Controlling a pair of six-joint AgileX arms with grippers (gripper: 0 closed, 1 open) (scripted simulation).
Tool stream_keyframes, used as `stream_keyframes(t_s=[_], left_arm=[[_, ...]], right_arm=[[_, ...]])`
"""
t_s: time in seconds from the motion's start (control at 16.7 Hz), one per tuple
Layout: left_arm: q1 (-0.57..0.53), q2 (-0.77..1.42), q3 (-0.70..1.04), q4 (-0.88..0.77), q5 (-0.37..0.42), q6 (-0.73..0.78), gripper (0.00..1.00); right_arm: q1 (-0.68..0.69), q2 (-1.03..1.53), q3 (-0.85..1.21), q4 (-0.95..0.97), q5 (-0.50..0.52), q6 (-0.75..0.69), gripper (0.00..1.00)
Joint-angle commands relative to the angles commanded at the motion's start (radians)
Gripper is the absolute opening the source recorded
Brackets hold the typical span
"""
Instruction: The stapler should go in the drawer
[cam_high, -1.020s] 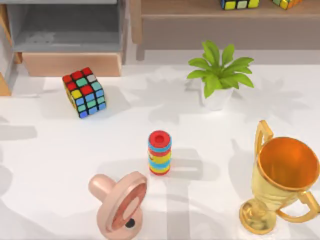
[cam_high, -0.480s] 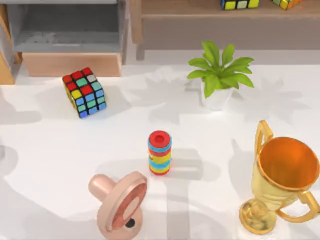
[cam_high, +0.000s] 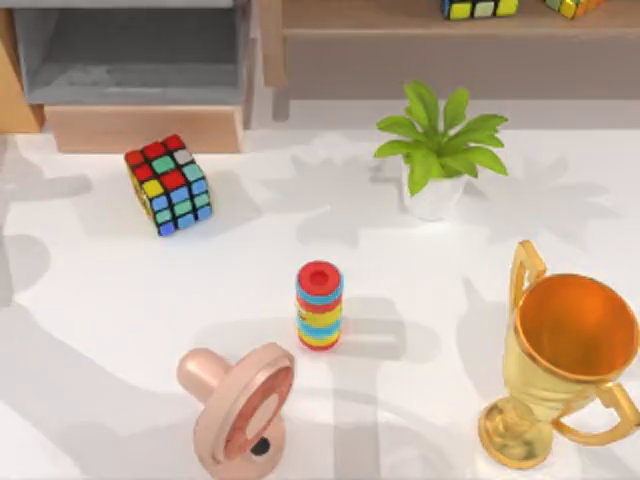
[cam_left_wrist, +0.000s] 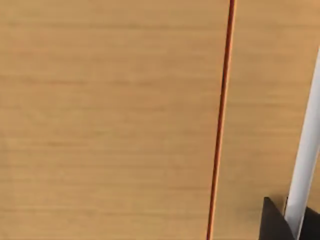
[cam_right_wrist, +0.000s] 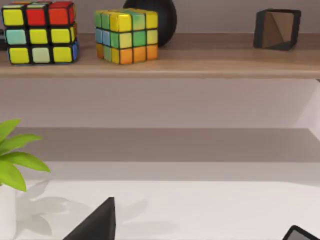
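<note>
Shut — drawer (cam_high: 140, 75) — far left.

We see a colour cube (cam_high: 168, 184) at the table's left, a potted plant (cam_high: 438, 150) (leafy, white pot), a striped ring stack (cam_high: 319, 305), a pink fan (cam_high: 238, 408) and a gold trophy (cam_high: 561, 365).

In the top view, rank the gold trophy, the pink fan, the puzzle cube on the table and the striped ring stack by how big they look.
1. gold trophy
2. pink fan
3. puzzle cube
4. striped ring stack

The trophy stands tall, nearer the overhead camera, so its lead may be exaggerated. The fan is cut off by the frame edge.
</note>
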Motion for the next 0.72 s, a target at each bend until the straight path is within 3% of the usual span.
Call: stream_keyframes(t_s=[0.3, 0.72], left_arm=[[-0.006, 0.009, 0.014, -0.013, -0.005, -0.001, 0.0], [-0.006, 0.009, 0.014, -0.013, -0.005, -0.001, 0.53]], right_arm=[[0.0, 0.0, 0.0, 0.0, 0.0, 0.0, 1.0], [0.0, 0.0, 0.0, 0.0, 0.0, 0.0, 1.0]])
